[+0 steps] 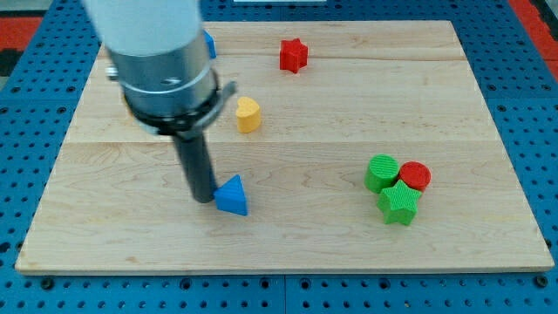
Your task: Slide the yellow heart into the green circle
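Observation:
The yellow heart point(248, 114) lies on the wooden board point(288, 235), left of centre toward the view's top. The green circle point(381, 173) sits far to the view's right, touching a red circle point(415, 176) and a green star point(399, 202). My tip point(202, 197) rests on the board at the view's lower left, right beside the left edge of a blue triangle point(232, 195). The tip is below and to the left of the yellow heart, far from the green circle.
A red star point(294, 54) lies near the board's top edge. A blue block point(209, 44) shows partly behind the arm at the top left. The arm's body hides the board's upper left part.

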Robot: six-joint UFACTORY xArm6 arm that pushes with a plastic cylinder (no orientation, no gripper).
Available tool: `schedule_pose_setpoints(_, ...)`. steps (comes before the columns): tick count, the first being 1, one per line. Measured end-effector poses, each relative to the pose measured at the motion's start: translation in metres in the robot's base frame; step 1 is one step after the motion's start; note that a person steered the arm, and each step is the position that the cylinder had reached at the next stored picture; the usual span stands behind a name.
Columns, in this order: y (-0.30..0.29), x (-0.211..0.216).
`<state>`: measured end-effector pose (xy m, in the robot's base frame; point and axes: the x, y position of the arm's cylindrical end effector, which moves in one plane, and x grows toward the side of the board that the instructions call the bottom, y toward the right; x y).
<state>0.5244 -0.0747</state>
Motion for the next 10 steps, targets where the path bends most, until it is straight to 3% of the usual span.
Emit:
schedule_pose_setpoints(1,0.07,0.0)
schedule_pose_setpoints(2,0.096,0.0)
schedule_pose_setpoints(3,0.066,0.02)
schedule_pose_setpoints(4,0.075,0.051)
schedule_pose_setpoints(6,0.122,0.007)
schedule_pose_setpoints(7,0.161,0.008)
schedule_pose_setpoints(9,0.035,-0.002)
schedule_pose_setpoints(10,0.004,-0.046)
